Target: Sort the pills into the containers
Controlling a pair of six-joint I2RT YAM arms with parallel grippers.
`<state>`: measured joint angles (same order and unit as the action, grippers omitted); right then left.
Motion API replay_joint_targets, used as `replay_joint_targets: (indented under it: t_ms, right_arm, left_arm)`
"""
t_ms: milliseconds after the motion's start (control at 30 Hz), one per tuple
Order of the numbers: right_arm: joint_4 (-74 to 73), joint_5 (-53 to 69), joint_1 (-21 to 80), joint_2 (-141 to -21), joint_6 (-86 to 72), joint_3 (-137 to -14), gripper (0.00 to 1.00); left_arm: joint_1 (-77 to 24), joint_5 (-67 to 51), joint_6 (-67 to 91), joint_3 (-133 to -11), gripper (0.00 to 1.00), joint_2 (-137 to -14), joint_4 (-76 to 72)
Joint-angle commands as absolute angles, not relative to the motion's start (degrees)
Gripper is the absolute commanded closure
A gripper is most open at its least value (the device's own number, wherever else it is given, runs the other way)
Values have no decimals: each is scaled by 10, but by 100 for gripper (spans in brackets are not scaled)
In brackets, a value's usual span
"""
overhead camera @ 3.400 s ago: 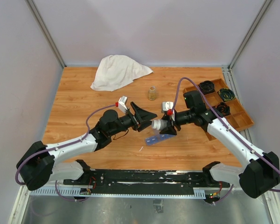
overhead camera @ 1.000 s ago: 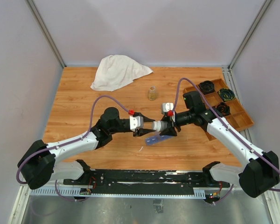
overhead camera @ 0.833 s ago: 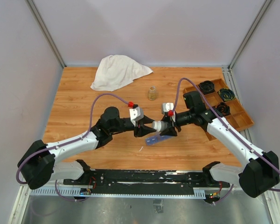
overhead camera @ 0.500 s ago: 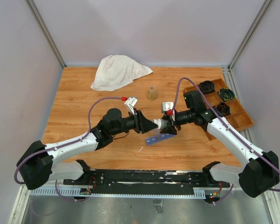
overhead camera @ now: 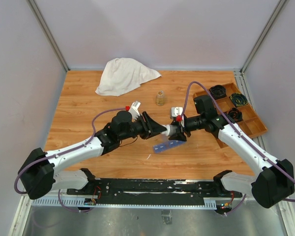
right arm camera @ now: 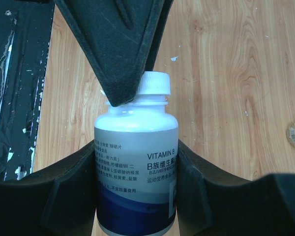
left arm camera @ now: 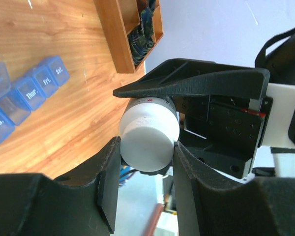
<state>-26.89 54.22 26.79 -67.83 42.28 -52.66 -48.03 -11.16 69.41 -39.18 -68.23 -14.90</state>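
Just below the top view's centre, the strip [overhead camera: 168, 146] is seen as a narrow translucent blue row of weekday-lettered square compartments, laid slantwise on the table [overhead camera: 88, 98]. A white bottle [right arm camera: 136, 172] is clamped at its body by the right gripper [right arm camera: 136, 147], and its cap [left arm camera: 150, 132] is pinched by the left gripper [left arm camera: 146, 147]. Bare wood is left at frame left and bottom; the right edge is taken by a tray [overhead camera: 246, 118], with a cloth [overhead camera: 125, 74] upper left and a jar [overhead camera: 161, 98] above centre.

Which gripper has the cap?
The left gripper, shut on the white cap; the right gripper instead clamps the vitamin bottle by its body.
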Motion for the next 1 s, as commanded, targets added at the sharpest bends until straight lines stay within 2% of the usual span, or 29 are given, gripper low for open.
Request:
replay_joint_targets:
  t_ms: [0, 267, 700, 967]
  right_arm:
    - [-293, 583, 265, -674, 427, -534, 100]
    - [-293, 586, 265, -672, 433, -533, 99]
    - [-302, 557, 284, -661, 471, -533, 99]
    - [-276, 510, 306, -643, 480, -522, 100]
  left_arm:
    - [-467, -91, 805, -416, 96, -691, -166]
    - [-429, -138, 920, -384, 100, -692, -178]
    - [-410, -229, 943, -440, 100, -754, -165]
    - [-410, -238, 969, -457, 100, -767, -125]
